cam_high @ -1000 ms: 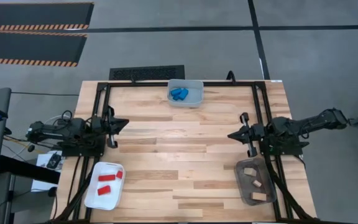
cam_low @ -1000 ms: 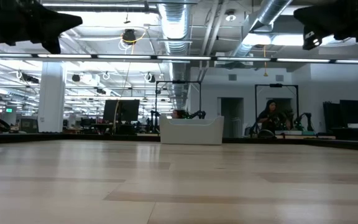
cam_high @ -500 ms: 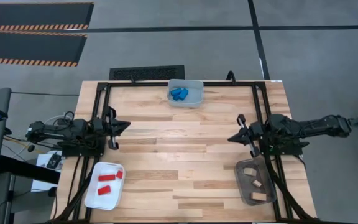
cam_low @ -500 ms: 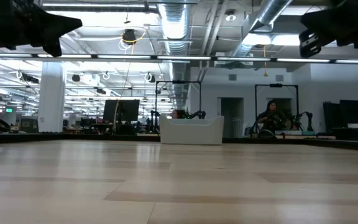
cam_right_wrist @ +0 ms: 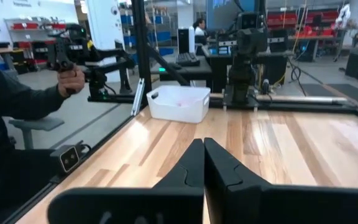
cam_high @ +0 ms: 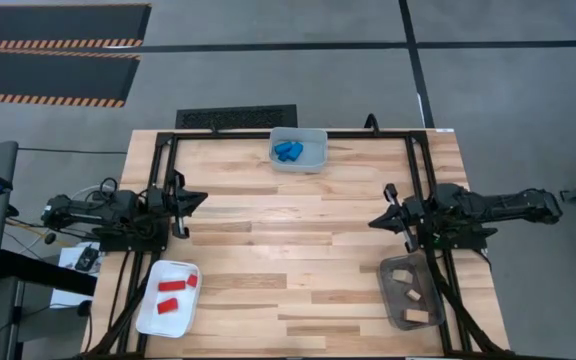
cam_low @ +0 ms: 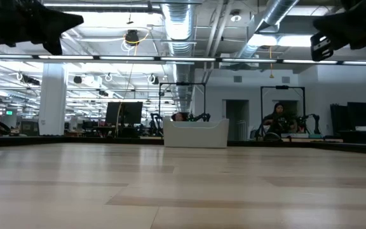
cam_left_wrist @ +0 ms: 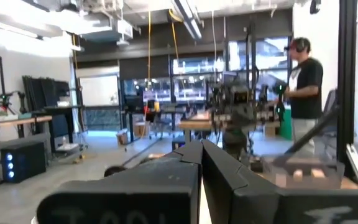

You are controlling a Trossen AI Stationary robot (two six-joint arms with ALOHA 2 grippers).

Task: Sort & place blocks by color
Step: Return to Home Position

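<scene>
Left gripper (cam_high: 200, 199) mid-left, right gripper (cam_high: 373, 219) mid-right, both pinched shut, empty. Risk: right arm dropping low could clip grey bin (cam_high: 384, 285), spilling 3 tan blocks (cam_high: 408, 294).

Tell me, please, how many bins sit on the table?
3: clear bin, far edge, blue blocks; white bin, near-left corner, red blocks; grey bin, near-right corner, tan blocks. None seems hidden.

The worktop (cam_high: 298, 245) middle is open; clear bin (cam_high: 314, 161) at far edge, white bin (cam_high: 183, 318) and grey bin (cam_high: 430, 290) at near corners.
</scene>
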